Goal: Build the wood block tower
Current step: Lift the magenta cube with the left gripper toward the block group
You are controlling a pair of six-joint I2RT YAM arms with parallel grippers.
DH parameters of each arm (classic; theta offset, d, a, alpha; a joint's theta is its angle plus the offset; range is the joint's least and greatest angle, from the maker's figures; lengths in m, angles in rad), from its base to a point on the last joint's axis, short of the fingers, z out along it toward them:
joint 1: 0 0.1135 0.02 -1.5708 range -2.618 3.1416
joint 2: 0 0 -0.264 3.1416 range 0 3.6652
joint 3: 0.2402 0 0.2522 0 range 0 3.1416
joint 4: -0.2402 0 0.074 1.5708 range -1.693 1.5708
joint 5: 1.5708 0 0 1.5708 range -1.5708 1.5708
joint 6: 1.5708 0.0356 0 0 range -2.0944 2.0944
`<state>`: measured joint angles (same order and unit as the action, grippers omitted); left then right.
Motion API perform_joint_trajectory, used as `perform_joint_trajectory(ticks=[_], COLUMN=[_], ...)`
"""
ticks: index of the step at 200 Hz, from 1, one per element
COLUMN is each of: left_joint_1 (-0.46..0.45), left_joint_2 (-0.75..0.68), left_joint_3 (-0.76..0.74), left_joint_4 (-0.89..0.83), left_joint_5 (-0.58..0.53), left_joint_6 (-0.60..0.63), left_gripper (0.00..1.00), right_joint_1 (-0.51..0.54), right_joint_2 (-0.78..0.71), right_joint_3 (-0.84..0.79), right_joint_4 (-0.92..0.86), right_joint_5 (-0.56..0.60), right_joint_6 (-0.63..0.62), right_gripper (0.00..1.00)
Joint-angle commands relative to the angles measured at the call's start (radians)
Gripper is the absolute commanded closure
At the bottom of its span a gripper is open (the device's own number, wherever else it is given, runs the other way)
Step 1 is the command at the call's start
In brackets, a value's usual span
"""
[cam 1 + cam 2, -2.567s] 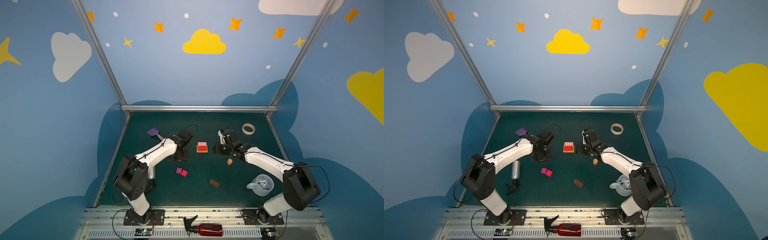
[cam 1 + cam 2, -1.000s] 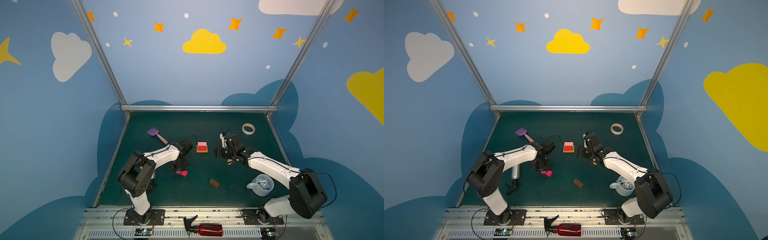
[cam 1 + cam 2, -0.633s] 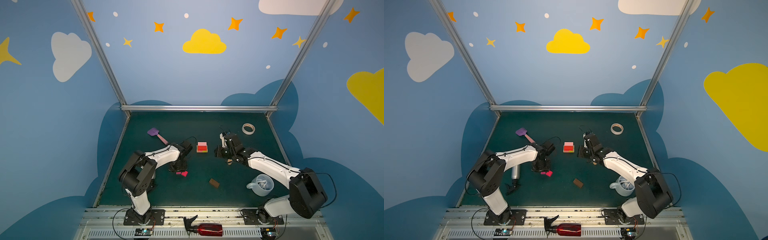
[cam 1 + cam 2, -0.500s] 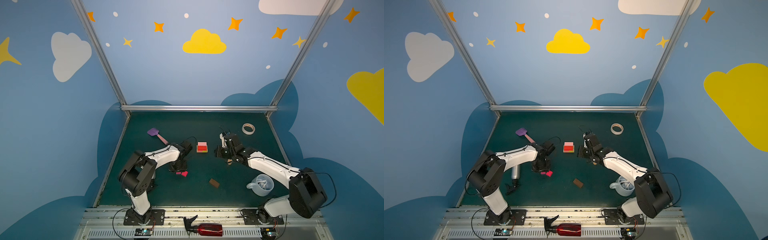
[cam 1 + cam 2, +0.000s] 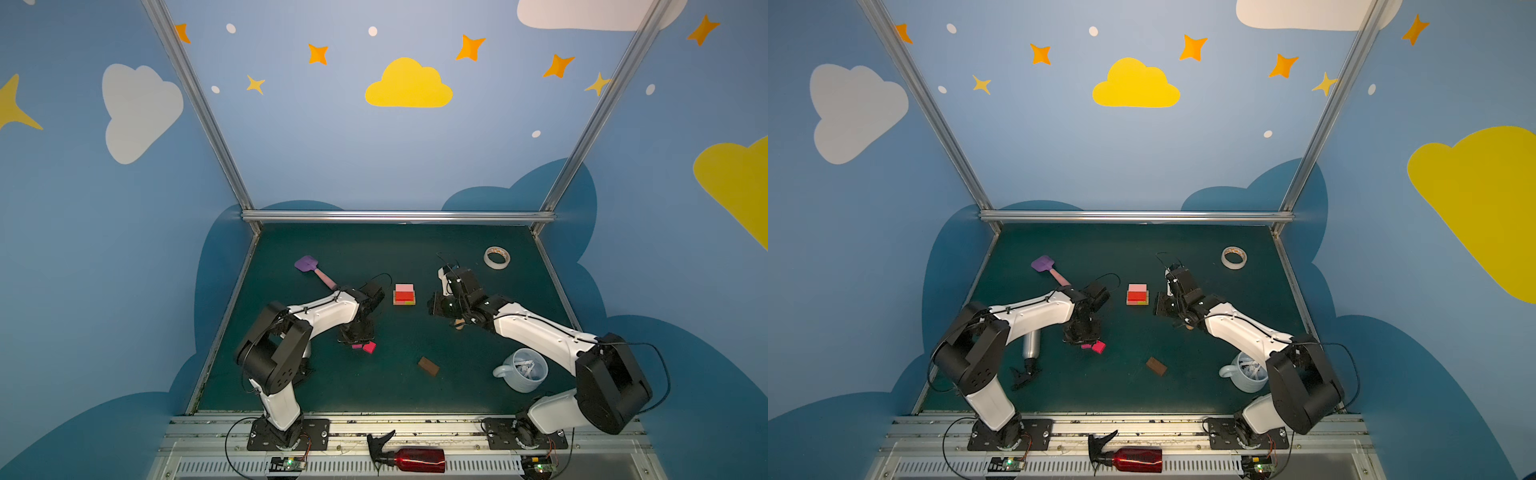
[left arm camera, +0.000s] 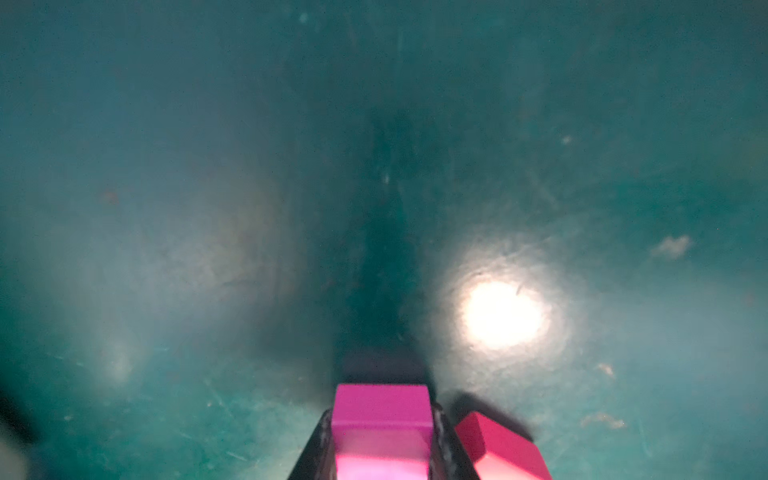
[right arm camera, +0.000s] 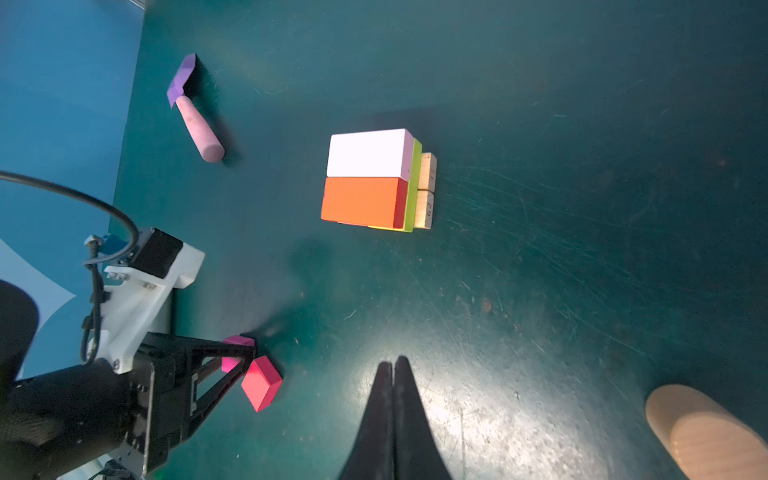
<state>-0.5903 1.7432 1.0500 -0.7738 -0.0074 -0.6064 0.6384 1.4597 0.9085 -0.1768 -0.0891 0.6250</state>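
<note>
The tower (image 5: 404,295) (image 5: 1137,295) stands mid-table: tan blocks at the base, a lime-green layer, then a light pink block (image 7: 365,153) and a red block (image 7: 361,201) side by side on top. My left gripper (image 6: 382,413) (image 5: 353,338) is down at the table in front of the tower and to its left. Its jaws press both sides of a magenta square block (image 6: 381,419) (image 5: 356,345). A red square block (image 6: 498,449) (image 5: 369,347) lies skewed right beside it. My right gripper (image 7: 392,362) (image 5: 434,305) hovers shut and empty right of the tower. A tan cylinder (image 7: 702,432) (image 5: 459,326) lies by it. A dark brown block (image 5: 428,366) lies nearer the front.
A purple spatula (image 5: 309,266) lies at the back left and a white tape roll (image 5: 497,257) at the back right. A pale mug (image 5: 523,370) stands under the right arm. A metal bottle (image 5: 1031,344) lies beneath the left arm. A red spray bottle (image 5: 415,459) rests on the front rail.
The left gripper came forward from beside the tower down to the two square blocks, and its jaws have narrowed onto the magenta one. The right arm has barely moved.
</note>
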Motion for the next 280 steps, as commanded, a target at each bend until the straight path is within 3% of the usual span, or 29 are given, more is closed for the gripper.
perform_joint_trajectory(ticks=[1,52,115,280], left_joint_1=[-0.001,0.002,0.026,0.005], left_joint_2=[-0.028,-0.046,-0.006,0.457], left_joint_3=[-0.01,0.043,0.221,1.029], left_joint_4=[-0.008,-0.049,-0.113,-0.401], left_joint_5=[0.006,-0.009,-0.008,0.043], left_joint_6=[-0.011,-0.004,0.018,0.102], left_gripper=[0.72,0.72,0.73,0.72], right_joint_1=[0.004,0.005,-0.003,-0.099], right_joint_2=[0.007,-0.003,-0.018,-0.017], right_joint_3=[-0.013,-0.006,-0.001,-0.059], right_joint_4=[0.002,-0.018,-0.034,0.009], right_joint_5=[0.009,0.015,0.023,-0.063], right_joint_6=[0.004,-0.004,-0.013,-0.012], right_gripper=[1.0,1.0,1.0,1.0])
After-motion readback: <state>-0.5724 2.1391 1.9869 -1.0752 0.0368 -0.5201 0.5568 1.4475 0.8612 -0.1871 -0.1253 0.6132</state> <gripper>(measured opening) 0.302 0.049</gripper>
